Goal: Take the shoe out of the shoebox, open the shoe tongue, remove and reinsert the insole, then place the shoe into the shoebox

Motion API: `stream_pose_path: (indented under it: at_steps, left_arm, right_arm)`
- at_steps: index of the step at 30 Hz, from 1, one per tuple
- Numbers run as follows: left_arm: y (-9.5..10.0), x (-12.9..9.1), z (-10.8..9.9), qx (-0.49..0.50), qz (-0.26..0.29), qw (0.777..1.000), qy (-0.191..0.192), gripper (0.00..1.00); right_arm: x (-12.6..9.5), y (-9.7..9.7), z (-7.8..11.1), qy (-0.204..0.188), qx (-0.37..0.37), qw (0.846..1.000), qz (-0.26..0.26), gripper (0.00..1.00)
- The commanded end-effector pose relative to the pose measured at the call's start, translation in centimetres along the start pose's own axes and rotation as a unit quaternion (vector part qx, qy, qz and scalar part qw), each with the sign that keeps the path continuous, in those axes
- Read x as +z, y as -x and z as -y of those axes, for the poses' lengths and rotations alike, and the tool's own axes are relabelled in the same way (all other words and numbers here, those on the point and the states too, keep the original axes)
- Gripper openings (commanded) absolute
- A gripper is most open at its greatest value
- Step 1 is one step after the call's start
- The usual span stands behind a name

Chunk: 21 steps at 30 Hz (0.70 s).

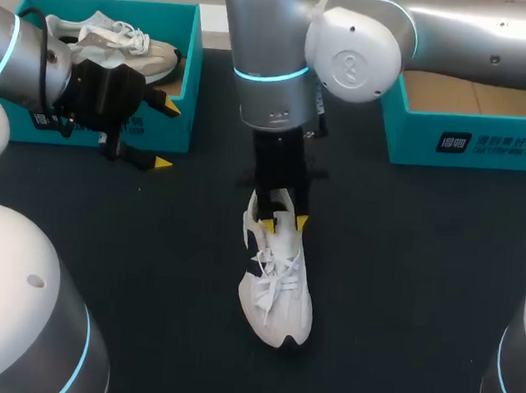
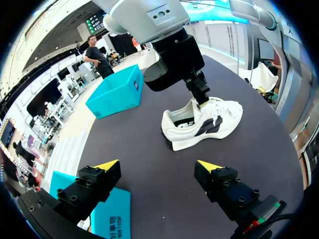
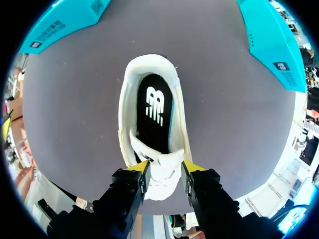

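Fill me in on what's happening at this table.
The right arm's hand pinches the white padded tongue of a white lace-up sneaker that stands on the dark table. The black insole is not yet out of the shoe. The left arm's hand hangs open beside the teal cardboard shoebox, which holds another pale sneaker.
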<state>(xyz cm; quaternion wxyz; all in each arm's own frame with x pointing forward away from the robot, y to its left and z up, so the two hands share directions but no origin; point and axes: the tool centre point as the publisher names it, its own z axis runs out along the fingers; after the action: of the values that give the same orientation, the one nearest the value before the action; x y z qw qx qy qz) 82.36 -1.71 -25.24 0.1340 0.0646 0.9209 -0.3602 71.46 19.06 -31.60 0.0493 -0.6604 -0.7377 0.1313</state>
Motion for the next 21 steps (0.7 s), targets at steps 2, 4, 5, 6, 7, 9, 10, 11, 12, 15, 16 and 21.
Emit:
stream_pose_path:
  at_steps: [2,4,5,6,7,9,10,11,12,15,16,21]
  left_arm:
    - [-0.1,-0.1,0.1,0.000,0.000,1.000,0.002,1.00]
    - [-0.1,-0.1,0.1,0.000,0.000,1.000,0.002,1.00]
    - [-0.1,-0.1,0.1,0.000,0.000,1.000,0.002,1.00]
    - [-0.1,-0.1,0.1,0.000,0.000,1.000,0.002,1.00]
    - [-0.1,-0.1,0.1,0.000,0.000,1.000,0.002,1.00]
    - [-0.1,-0.1,0.1,0.000,0.000,1.000,0.002,1.00]
    - [-0.1,-0.1,0.1,0.000,0.000,1.000,0.002,1.00]
    - [-0.1,-0.1,0.1,0.000,0.000,1.000,0.002,1.00]
    - [-0.1,-0.1,0.1,0.000,0.000,1.000,0.002,1.00]
    - [-0.1,-0.1,0.1,0.000,0.000,1.000,0.002,1.00]
    - [-0.1,-0.1,0.1,0.000,0.000,1.000,0.002,1.00]
    - [-0.1,-0.1,0.1,0.000,0.000,1.000,0.002,1.00]
  right_arm:
    - [-1.4,0.9,0.4,0.010,0.007,1.000,0.013,0.40]
    - [-1.3,1.1,0.2,0.008,0.008,1.000,0.018,0.39]
    - [-1.2,1.2,0.1,0.008,0.008,1.000,0.018,0.37]
    - [-1.2,1.1,-0.1,0.007,0.006,1.000,0.021,0.36]
    - [-1.1,1.0,-0.2,0.006,0.006,1.000,0.023,0.35]
    - [-1.0,1.0,-0.7,0.005,0.007,1.000,0.029,0.31]
    - [-0.8,1.0,-1.0,0.005,0.006,0.999,0.033,0.28]
    - [-0.8,1.1,-1.3,0.006,0.007,0.999,0.033,0.27]
    - [-0.7,1.1,-1.5,0.005,0.007,0.999,0.033,0.26]
    - [-0.2,1.2,-2.2,0.004,0.002,0.999,0.039,0.27]
    - [-0.1,1.2,-2.4,0.004,0.002,0.999,0.039,0.28]
    - [-0.8,1.4,-2.6,0.013,0.000,0.999,0.047,0.30]
